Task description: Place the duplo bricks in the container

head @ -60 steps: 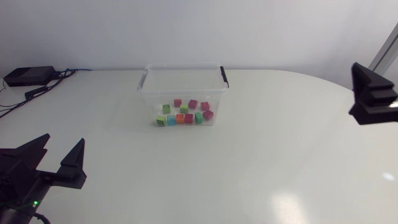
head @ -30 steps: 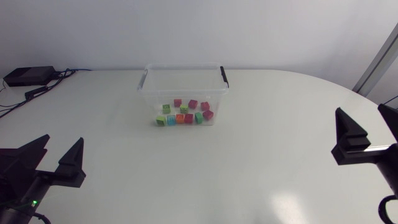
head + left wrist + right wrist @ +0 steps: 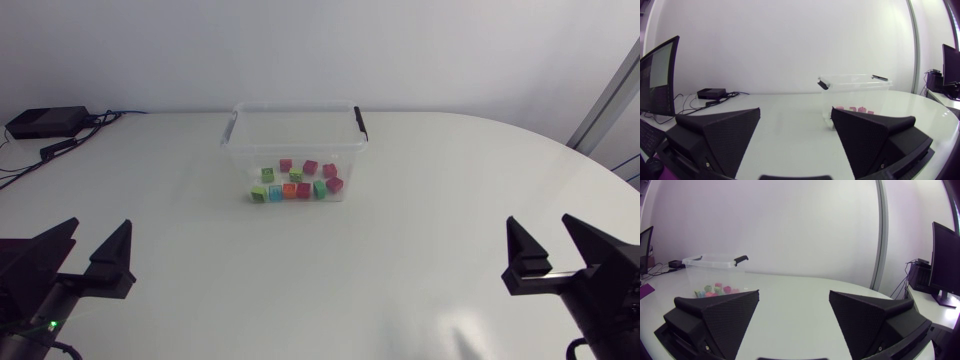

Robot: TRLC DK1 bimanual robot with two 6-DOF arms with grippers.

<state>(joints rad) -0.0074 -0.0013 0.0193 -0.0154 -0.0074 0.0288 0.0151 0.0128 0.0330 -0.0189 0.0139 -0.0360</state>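
Now the right pincer [image 3: 541, 226] hovers well above the near tabletop [image 3: 400, 250] edge, down from up high a second ago, spread, empty; left pincer [image 3: 97, 226] unchanged, spread. Duplo bricks [image 3: 297, 180] all lie inside the container [image 3: 240, 150], task likely done. Brick count unclear through the wall; arms cut off

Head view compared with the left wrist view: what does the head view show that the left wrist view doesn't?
Only the head view: the right gripper, open, and the bricks as separate green, orange, blue and red pieces in the container. Only the left wrist view: the container from the side, the bricks a pinkish patch low inside it. Both: the left gripper, open and empty, and the black box.
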